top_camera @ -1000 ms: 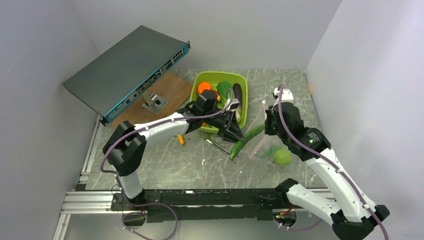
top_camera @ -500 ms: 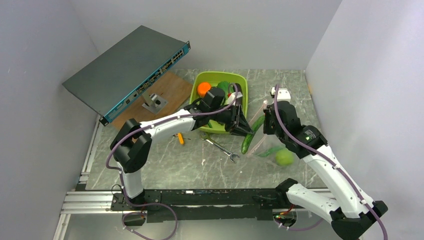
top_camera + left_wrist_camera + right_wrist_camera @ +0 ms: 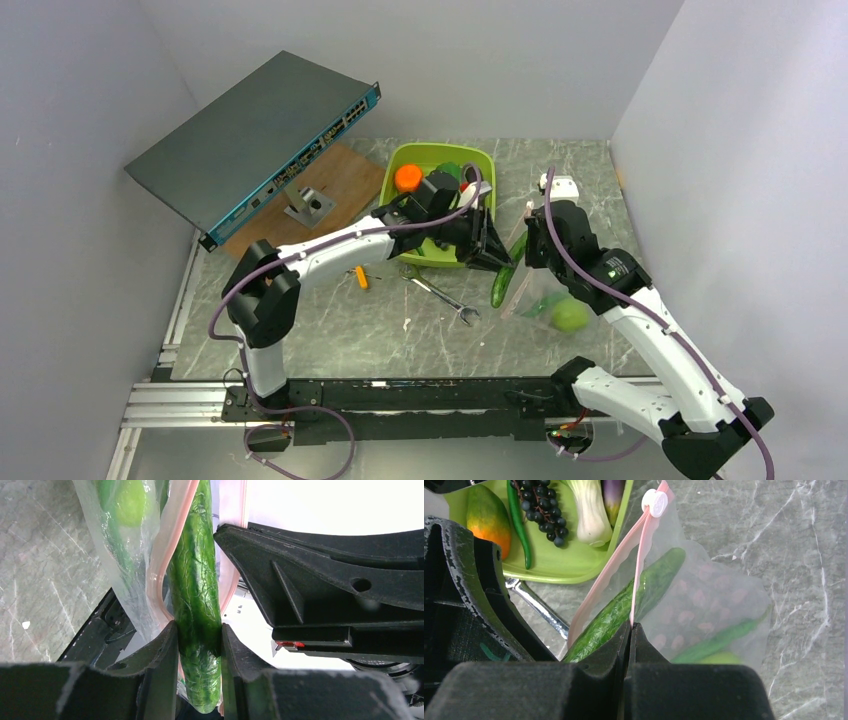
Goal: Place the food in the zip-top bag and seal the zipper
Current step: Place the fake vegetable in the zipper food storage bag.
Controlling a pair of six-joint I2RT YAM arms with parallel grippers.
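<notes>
- You are viewing the left gripper pinching the cucumber between both fingers, near one end.
- The cucumber's far end is passing between the two pink lips of the zipper into the zip-top bag.
- The right gripper is pressing its fingers together on one zipper lip, holding the bag's mouth.
- The round green fruit is lying inside the bag.
- The grapes, bok choy and eggplant are resting in the lime-green tub, with the wrench lying on the table just beside it.
</notes>
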